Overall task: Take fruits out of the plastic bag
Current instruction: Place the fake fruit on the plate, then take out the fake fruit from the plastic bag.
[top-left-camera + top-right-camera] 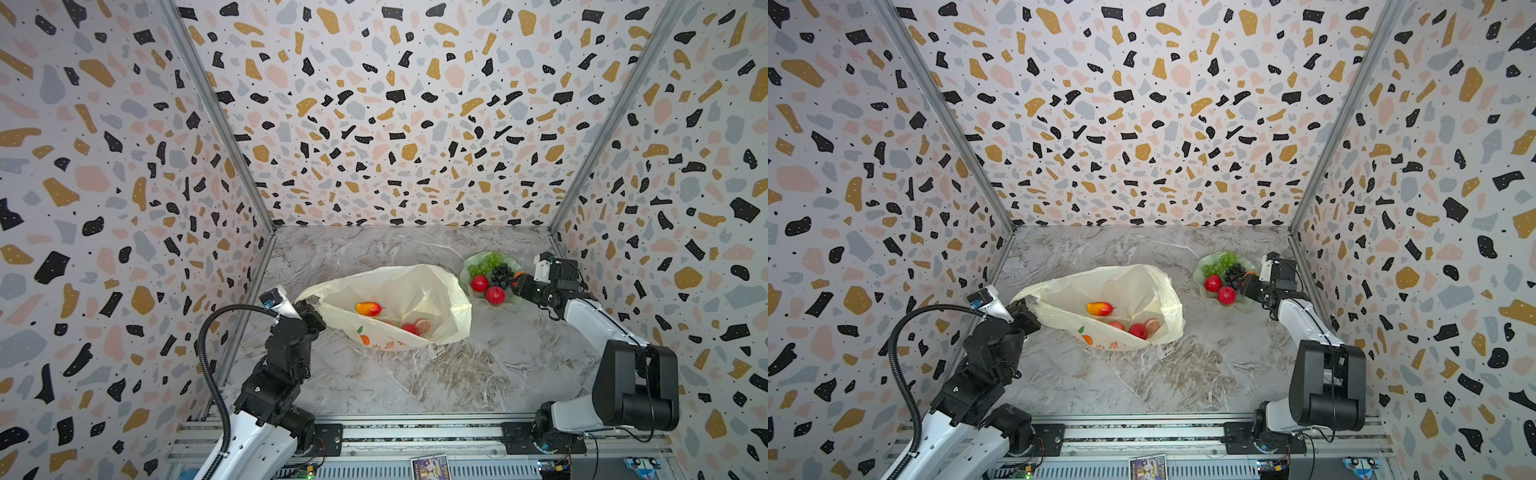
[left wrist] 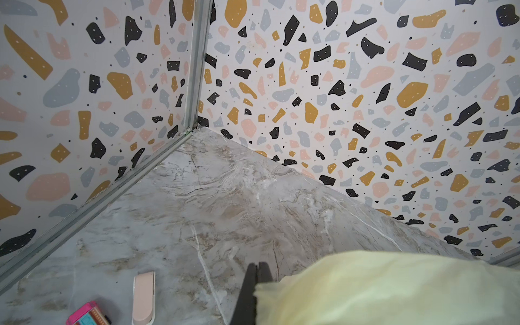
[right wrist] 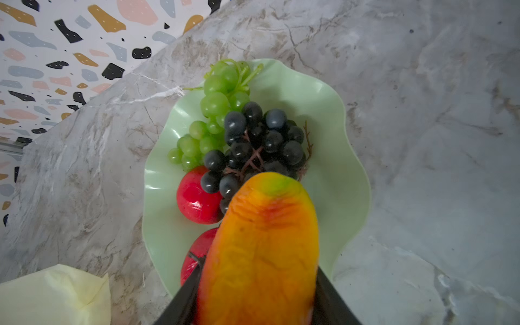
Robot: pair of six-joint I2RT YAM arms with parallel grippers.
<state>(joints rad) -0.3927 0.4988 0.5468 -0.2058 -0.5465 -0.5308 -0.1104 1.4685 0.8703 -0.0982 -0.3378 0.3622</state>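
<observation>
- Right wrist view: right pincer [image 3: 257, 295] clamps an orange-yellow mango [image 3: 261, 247] just above the green dish [image 3: 337, 168], near the desk's far right corner.
- Closed left pincer [image 2: 257, 271] pinches the rim of the plastic bag [image 1: 399, 286], mid-desk.
- Step: drop-off. The next move likely calls for a release, then the other mango [image 1: 368, 308] inside the bag.

The enclosure has three upright panels, standing on the back, left and right edges of the desk. The back wall [image 1: 395, 124], left wall [image 1: 104, 208] and right wall [image 1: 685, 166] carry the same terrazzo print: black, ochre, pink and grey-blue chips on a white ground.

An aluminium post rises at each back corner, the left post [image 1: 216, 116] and the right post [image 1: 612, 112].

The desk surface [image 1: 457, 374] is a grey marble pattern with white and tan veins, slightly glossy. Aluminium rails [image 1: 415, 432] run along the front edge.

Lighting is even and soft, and shadows on the desk are faint.
</observation>
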